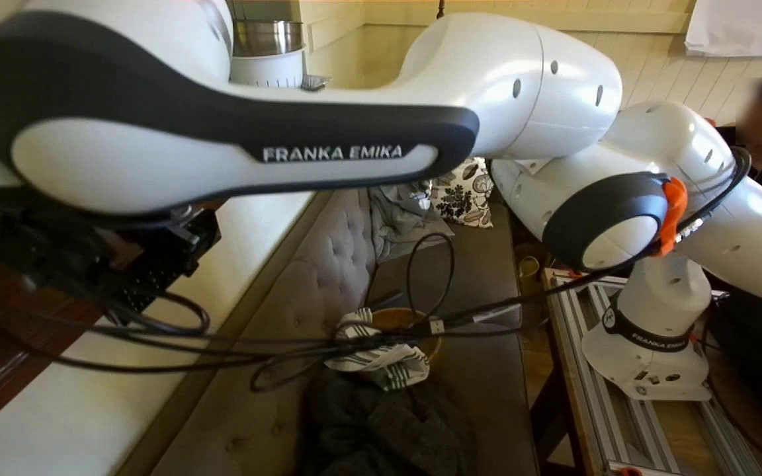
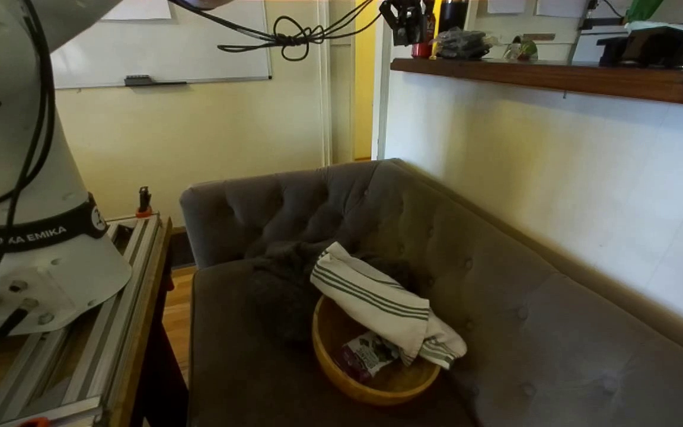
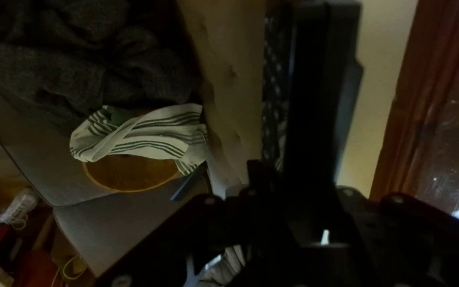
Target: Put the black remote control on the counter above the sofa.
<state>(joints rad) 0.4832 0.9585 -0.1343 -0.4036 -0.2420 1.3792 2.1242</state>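
The gripper's (image 3: 299,185) got the black remote control (image 3: 321,91) clenched — upper centre of the wrist view — with the counter (image 3: 428,127) far right, the sofa (image 3: 94,227) left.

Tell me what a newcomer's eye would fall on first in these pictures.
Probably the big white robot arm, stretched across the top of an exterior view over the sofa. Next would come the striped towel draped on the wooden bowl that sits on the sofa. In the wrist view, the black remote control looms dark and close, with the reddish-brown counter at the right edge.
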